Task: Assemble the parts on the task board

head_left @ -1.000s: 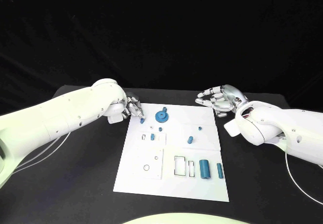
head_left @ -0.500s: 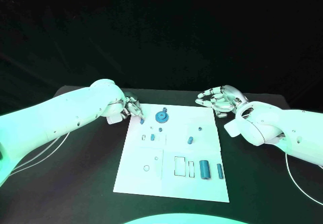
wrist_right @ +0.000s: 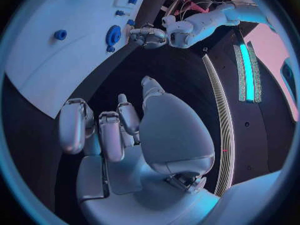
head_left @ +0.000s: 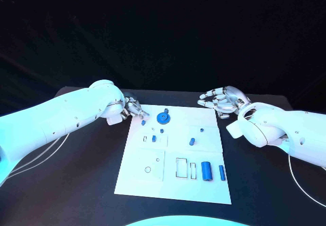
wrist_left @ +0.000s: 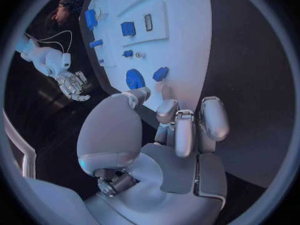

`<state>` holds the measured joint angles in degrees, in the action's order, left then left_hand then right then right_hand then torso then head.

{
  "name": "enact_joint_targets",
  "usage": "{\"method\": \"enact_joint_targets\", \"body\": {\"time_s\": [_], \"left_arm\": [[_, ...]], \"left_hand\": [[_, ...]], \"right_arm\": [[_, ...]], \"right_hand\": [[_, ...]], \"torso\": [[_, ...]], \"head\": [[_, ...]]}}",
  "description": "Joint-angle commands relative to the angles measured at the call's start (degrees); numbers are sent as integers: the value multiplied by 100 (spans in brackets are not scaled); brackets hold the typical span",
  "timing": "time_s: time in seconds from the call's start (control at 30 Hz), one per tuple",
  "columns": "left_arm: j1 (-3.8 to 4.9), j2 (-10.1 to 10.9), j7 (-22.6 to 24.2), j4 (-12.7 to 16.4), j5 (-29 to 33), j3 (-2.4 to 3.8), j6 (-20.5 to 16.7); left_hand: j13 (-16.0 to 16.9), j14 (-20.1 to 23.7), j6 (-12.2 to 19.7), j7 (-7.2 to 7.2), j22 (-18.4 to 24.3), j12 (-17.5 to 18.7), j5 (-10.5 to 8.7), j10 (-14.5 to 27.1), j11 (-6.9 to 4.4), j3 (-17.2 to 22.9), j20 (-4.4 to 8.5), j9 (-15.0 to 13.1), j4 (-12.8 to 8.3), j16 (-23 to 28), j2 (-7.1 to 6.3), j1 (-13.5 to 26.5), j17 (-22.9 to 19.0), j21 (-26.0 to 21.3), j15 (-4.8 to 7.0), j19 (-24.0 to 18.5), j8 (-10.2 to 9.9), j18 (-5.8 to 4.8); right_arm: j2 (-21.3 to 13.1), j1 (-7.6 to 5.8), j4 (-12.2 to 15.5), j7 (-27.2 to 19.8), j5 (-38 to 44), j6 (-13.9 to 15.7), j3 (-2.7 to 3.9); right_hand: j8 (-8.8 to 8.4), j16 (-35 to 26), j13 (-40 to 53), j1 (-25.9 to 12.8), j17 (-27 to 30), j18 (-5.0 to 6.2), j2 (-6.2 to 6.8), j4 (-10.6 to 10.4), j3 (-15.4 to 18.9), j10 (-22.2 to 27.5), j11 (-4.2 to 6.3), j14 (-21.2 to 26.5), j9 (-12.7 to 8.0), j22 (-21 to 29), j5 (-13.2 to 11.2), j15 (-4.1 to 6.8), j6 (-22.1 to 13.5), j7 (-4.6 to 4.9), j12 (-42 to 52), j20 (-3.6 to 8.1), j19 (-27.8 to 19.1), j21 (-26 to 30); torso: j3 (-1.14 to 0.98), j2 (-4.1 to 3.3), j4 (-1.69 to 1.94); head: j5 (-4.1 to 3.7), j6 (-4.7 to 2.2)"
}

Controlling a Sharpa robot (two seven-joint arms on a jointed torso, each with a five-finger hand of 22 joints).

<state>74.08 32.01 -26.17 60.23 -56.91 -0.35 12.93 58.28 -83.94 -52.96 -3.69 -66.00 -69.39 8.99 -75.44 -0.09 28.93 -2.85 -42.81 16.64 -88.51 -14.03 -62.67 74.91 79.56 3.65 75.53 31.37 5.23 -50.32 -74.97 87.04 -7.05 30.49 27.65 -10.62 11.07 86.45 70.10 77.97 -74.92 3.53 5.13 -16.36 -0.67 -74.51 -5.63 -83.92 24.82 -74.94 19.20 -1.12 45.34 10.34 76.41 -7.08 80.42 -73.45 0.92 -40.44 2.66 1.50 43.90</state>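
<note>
Left hand [head_left: 130,109]: palm hidden behind own forearm in head view; no contact with small blue part [head_left: 143,122] at task board [head_left: 136,181] edge. Board slot outlines are rectangular and round.

Task board [head_left: 139,181]: lower left quarter holds a raised white plate with two round holes, open to approach from the frame's bottom and left. Obstacles cluster at the upper middle, where a blue gear [head_left: 164,117] stands with a small blue part [head_left: 143,122] just beside it and the left hand [head_left: 132,108] crowds that corner. Two blue cylinders [head_left: 206,170] occupy the lower right. The right hand [head_left: 221,100] sits off the upper right corner, leaving the black table [head_left: 258,188] below it passable.
</note>
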Motion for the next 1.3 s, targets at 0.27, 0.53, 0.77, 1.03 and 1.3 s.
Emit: {"method": "enact_joint_targets", "body": {"time_s": [0.27,0.53,0.77,1.03,1.3], "left_arm": [[3,93,171,170,-190,2,268],[3,133,173,240,-397,1,396],[3,144,199,302,-460,-1,607],[3,138,204,293,-471,-2,614],[3,130,218,298,-437,-2,628]], "left_hand": [[-151,-478,14,-68,133,104,-573,164,39,-1420,-58,200,21,43,274,2,1094,-121,-65,-119,-158,16],[-217,-468,23,-83,167,116,-554,212,46,-2134,-72,288,13,54,602,-371,1066,-149,-78,-150,-176,25],[-265,-456,35,-93,215,141,-553,247,56,-2264,-80,318,14,70,608,-553,1034,-178,-87,-187,-187,35],[-257,-460,26,-94,203,131,-551,247,58,-2301,-84,331,15,63,677,-633,1047,-175,-91,-183,-185,33],[-243,-466,-3,-85,194,112,-551,236,52,-2325,-86,347,11,54,768,-768,1065,-174,-89,-180,-170,32]], "right_arm": [[-10,3,6,-69,48,-30,0],[-14,4,6,-66,47,-36,0],[-9,6,2,-65,47,-41,0],[-8,8,-1,-63,47,-42,-1],[-3,10,-5,-61,47,-43,-1]], "right_hand": [[24,-19,-2,-61,-554,73,-9,-21,-8,11,25,-385,-7,-259,24,12,24,-6,4,10,-38,32],[24,-19,-2,-61,-554,73,-9,-21,-8,11,25,-385,-7,-259,24,12,24,-6,4,10,-38,32],[24,-19,-2,-61,-554,73,-9,-21,-8,11,25,-385,-7,-259,24,12,24,-6,4,10,-38,32],[25,-15,6,-73,-565,71,-9,-23,-7,4,25,-388,-10,-267,25,12,23,-6,11,11,-31,23],[25,-15,6,-73,-565,71,-9,-23,-7,4,25,-388,-10,-267,25,12,23,-6,11,11,-31,23]], "torso": [[3,0,4],[4,0,7],[4,-1,6],[2,-3,0],[-1,-2,-4]], "head": [[-10,14],[-11,18],[-5,25],[-2,27],[7,35]]}}
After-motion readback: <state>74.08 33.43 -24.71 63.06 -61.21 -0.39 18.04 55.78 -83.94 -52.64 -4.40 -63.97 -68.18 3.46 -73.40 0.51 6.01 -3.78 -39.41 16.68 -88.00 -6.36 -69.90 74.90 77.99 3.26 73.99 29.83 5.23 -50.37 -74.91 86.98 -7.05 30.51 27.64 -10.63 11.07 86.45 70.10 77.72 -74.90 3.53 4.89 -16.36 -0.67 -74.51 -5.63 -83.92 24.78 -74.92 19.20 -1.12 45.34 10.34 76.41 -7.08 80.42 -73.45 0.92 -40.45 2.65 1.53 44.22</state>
